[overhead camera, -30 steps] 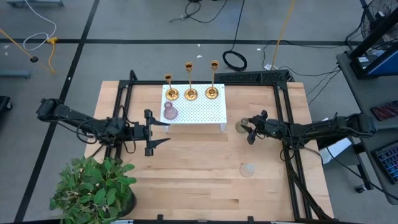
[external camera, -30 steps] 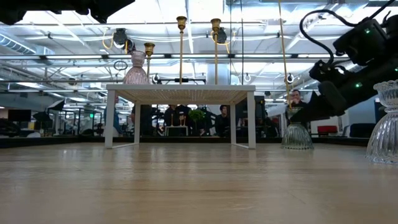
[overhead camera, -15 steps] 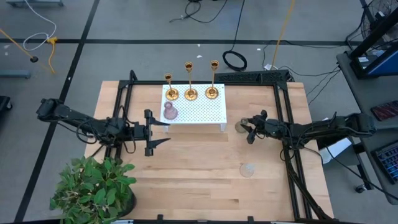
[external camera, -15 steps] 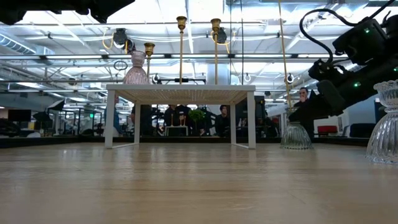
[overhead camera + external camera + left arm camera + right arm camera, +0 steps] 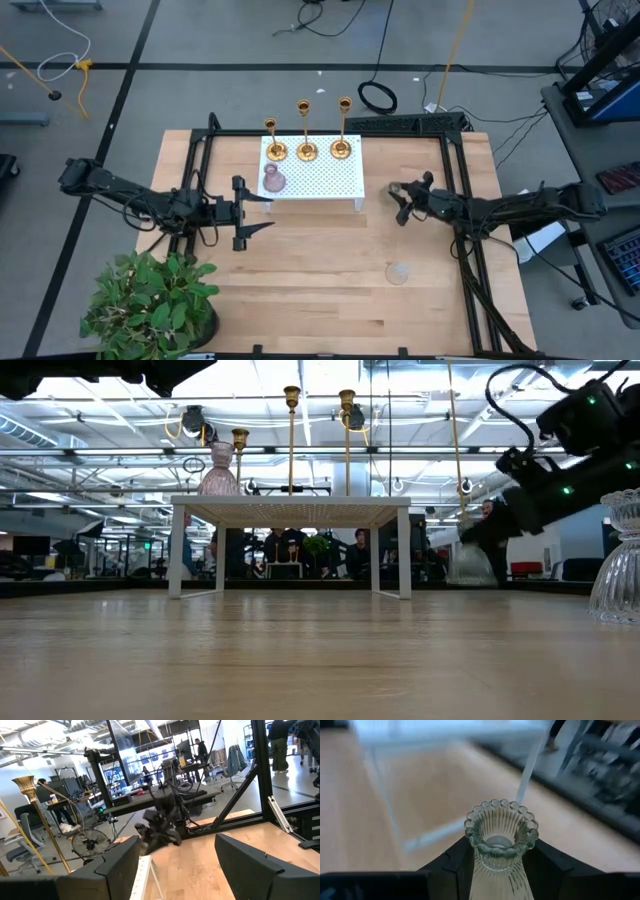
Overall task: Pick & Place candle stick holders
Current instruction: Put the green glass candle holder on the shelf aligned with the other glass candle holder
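Three gold holders (image 5: pixel 307 150) stand by their round bases on the far edge of a white perforated stand (image 5: pixel 330 180). A pink glass holder (image 5: pixel 272 182) stands on its left part. A clear glass holder (image 5: pixel 398 272) stands on the table to the near right. My right gripper (image 5: pixel 400 198) is shut on a greenish ribbed glass holder (image 5: pixel 501 832) just right of the stand. My left gripper (image 5: pixel 256 212) is open and empty near the stand's left near corner. My right gripper pinches the greenish holder's ribbed neck (image 5: pixel 495 870) below its beaded rim, one finger (image 5: pixel 455 865) on each side. The fingers come level from the table's right. The holder stands upright in the hold, its base (image 5: pixel 470 575) lifted a little clear of the table.
A potted green plant (image 5: pixel 155 300) stands at the table's near left corner. A black frame (image 5: pixel 455 170) runs along the table's sides and far edge. Bare wood lies between the stand and the near edge. People show in the room beyond.
My right gripper has gone up and a little toward the white stand with the greenish holder. The holder stood on the table before and now hangs upright, just clear of it.
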`<move>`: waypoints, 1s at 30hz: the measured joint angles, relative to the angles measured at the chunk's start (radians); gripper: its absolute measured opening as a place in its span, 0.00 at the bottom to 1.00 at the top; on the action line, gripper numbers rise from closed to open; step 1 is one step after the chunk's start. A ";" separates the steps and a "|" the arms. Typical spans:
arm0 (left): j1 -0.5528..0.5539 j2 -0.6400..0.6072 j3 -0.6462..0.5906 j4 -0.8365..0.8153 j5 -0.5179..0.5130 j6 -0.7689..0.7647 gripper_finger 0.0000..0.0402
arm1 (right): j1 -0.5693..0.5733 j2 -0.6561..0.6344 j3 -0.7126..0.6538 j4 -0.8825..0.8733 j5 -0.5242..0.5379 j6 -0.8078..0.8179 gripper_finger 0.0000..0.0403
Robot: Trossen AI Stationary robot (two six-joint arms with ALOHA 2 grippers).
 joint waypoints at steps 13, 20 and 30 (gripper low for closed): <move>0.000 0.000 0.000 0.000 0.001 0.001 0.66 | 0.000 -0.040 0.161 0.001 0.058 -0.131 0.34; 0.000 0.000 0.000 0.000 0.001 0.003 0.66 | 0.000 -0.040 0.263 0.005 0.057 -0.223 0.34; 0.000 0.000 0.000 -0.001 0.000 0.003 0.66 | 0.000 0.085 0.442 0.008 -0.114 -0.250 0.34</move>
